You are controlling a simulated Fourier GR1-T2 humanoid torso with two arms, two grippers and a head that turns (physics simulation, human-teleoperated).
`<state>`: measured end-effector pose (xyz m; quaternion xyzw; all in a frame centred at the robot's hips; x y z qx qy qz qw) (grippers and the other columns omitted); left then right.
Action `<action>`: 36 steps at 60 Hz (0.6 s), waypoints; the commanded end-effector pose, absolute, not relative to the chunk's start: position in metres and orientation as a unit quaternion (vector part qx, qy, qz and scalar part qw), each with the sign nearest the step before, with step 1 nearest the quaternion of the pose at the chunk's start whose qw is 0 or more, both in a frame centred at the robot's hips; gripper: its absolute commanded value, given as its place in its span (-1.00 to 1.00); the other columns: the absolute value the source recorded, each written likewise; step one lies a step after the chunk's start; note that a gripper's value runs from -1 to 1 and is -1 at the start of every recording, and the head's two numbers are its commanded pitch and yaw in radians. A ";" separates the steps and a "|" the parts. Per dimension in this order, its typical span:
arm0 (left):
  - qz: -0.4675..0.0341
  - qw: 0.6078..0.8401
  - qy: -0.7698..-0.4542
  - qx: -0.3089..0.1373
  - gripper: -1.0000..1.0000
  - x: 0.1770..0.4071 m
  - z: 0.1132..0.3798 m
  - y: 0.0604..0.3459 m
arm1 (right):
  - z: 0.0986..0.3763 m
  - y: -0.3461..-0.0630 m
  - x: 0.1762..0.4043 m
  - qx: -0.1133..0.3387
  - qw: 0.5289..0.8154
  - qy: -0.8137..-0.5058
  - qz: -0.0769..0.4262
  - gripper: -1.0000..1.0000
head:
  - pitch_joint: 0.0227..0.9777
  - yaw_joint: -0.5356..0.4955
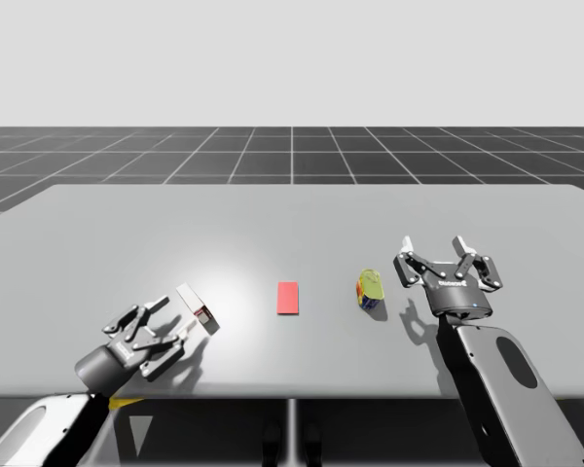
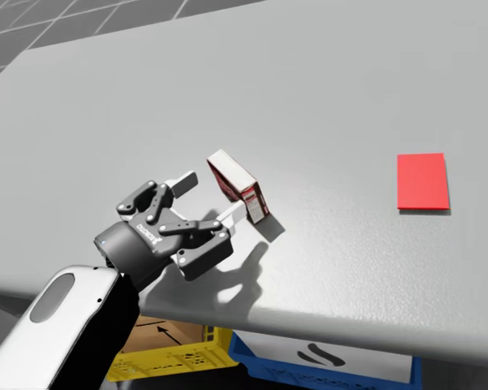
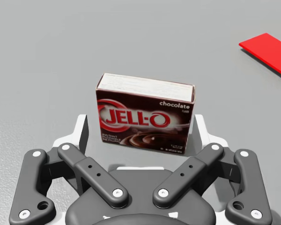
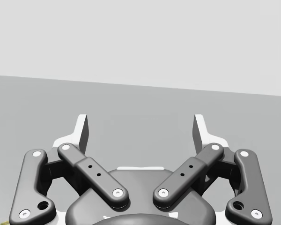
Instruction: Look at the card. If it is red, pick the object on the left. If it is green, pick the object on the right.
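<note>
At the middle of the grey table lies a flat red card, seen in the head view at the right and, in the left wrist view, far off to the right of the fingers. Left of the card, and apart from it, stands a small dark brown box with a white top face. In the head view it leans a little on the table near the near edge.

The robot's left gripper comes in from the near left and sits right at this box. Its two fingers are spread wide, one on each side of it. In the left wrist view the box stands upright between the fingers of that gripper. The right finger lies at the box's edge, while a gap shows between the left finger and the box, so the box is not clamped.

Right of the card lies a yellow-green can. Just right of the can, not touching it, the right gripper is held above the table, fingers apart and pointing to the far side. In its own wrist view the spread fingers hold nothing.

Under the table's near edge show a yellow crate and a blue crate.
</note>
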<state>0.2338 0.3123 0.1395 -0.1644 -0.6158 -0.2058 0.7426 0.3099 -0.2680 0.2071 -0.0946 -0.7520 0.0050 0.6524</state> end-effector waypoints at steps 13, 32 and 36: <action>-0.207 0.744 -0.613 -0.167 -1.00 0.250 0.136 0.302 | 0.207 -0.269 0.310 -0.095 0.652 -0.752 0.004 -1.00 | 0.86 0.77; -0.210 0.742 -0.613 -0.172 -1.00 0.265 0.137 0.293 | 0.207 -0.270 0.310 -0.096 0.653 -0.751 0.004 -1.00 | 0.86 0.75; -0.210 0.742 -0.613 -0.173 -1.00 0.268 0.138 0.291 | 0.207 -0.270 0.310 -0.096 0.653 -0.751 0.004 -1.00 | 0.86 0.75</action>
